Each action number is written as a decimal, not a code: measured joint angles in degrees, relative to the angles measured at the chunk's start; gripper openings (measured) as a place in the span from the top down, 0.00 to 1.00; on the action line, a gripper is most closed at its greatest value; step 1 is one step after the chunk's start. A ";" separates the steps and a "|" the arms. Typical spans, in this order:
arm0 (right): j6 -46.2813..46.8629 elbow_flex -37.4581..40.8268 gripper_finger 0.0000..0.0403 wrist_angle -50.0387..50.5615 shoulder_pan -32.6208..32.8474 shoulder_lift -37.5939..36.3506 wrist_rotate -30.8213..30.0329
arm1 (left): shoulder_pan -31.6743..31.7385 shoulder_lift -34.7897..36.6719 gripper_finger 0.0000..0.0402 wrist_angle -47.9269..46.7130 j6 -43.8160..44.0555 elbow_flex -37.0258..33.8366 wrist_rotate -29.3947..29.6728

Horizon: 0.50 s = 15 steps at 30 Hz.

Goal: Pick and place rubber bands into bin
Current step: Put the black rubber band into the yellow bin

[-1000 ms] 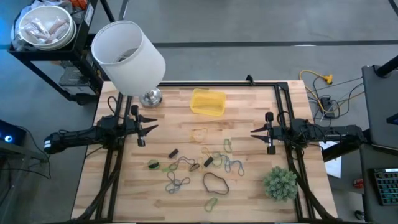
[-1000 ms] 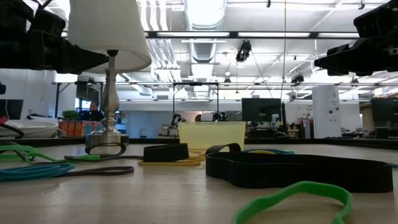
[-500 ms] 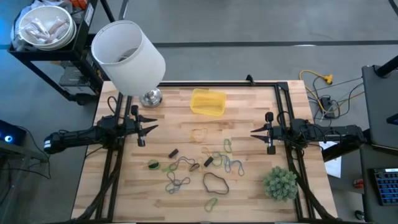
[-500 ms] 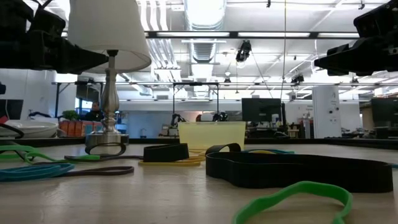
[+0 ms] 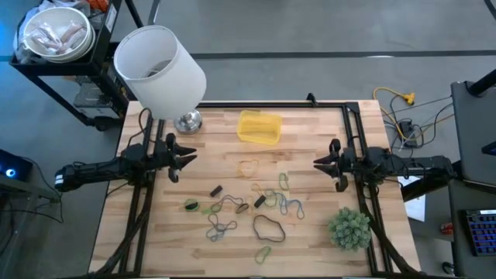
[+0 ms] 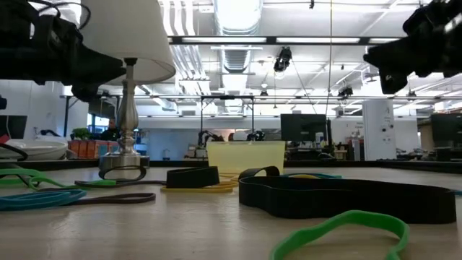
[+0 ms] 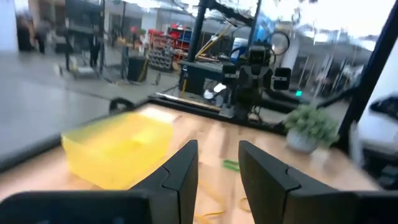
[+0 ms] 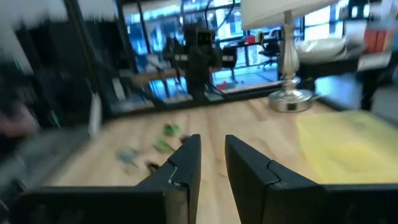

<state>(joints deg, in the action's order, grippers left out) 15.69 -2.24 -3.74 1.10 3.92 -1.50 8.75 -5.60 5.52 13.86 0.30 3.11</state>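
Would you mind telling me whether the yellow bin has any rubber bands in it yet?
Empty, as far as the high view shows: the bin looks bare inside, and the rubber bands lie loose on the table.

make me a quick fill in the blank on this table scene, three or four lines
1. The translucent yellow plastic bin holds ____ rubber bands.
2. The big black rubber band loop lies on the wooden ____.
3. The small green plant stands nearer the ____ tool.
4. The silver lamp base stands beside the bin, nearer the ____ tool.

Missing words: no; table; right; left
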 joint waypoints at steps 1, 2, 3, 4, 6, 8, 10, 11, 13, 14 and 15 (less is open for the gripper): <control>2.30 0.00 0.83 -0.41 0.00 0.00 0.00 | 0.00 0.01 0.75 -0.01 0.95 0.00 0.01; 4.08 -0.01 0.83 -0.53 0.00 0.00 0.00 | 0.00 0.02 0.75 -0.01 1.06 0.00 0.03; 5.07 0.00 0.83 -0.56 0.00 0.00 -0.02 | 0.00 0.01 0.75 0.00 0.69 0.00 0.03; 5.53 0.00 0.83 -0.80 0.00 0.04 -0.04 | 0.00 0.02 0.75 0.02 0.15 0.00 0.03; 5.71 -0.02 0.83 -2.08 0.00 0.02 -0.07 | 0.00 -0.01 0.75 1.06 -0.56 0.00 0.43; 5.81 0.00 0.83 -3.69 0.00 0.03 -0.09 | 0.00 0.02 0.75 2.06 -0.86 0.00 0.62; 7.34 0.00 0.83 -4.38 0.00 0.02 -0.02 | 0.00 0.01 0.75 1.22 -0.83 0.00 0.66; 7.98 -0.01 0.83 -4.23 0.02 0.02 -0.02 | 0.00 -0.01 0.75 1.05 -0.85 0.00 0.68; 9.85 0.02 0.83 -3.45 0.02 0.04 0.19 | 0.00 -0.47 0.75 1.35 -0.89 0.00 0.68; 11.11 0.15 0.83 -3.32 0.02 0.15 0.22 | 0.00 -0.80 0.75 1.22 -0.89 0.00 0.69; 11.63 0.24 0.83 -3.23 0.02 0.34 0.22 | 0.00 -1.02 0.75 0.94 -0.89 0.00 0.70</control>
<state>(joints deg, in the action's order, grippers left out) 27.32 -2.00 -6.97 1.13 4.26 -1.28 8.75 -6.62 6.47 12.97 0.30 3.81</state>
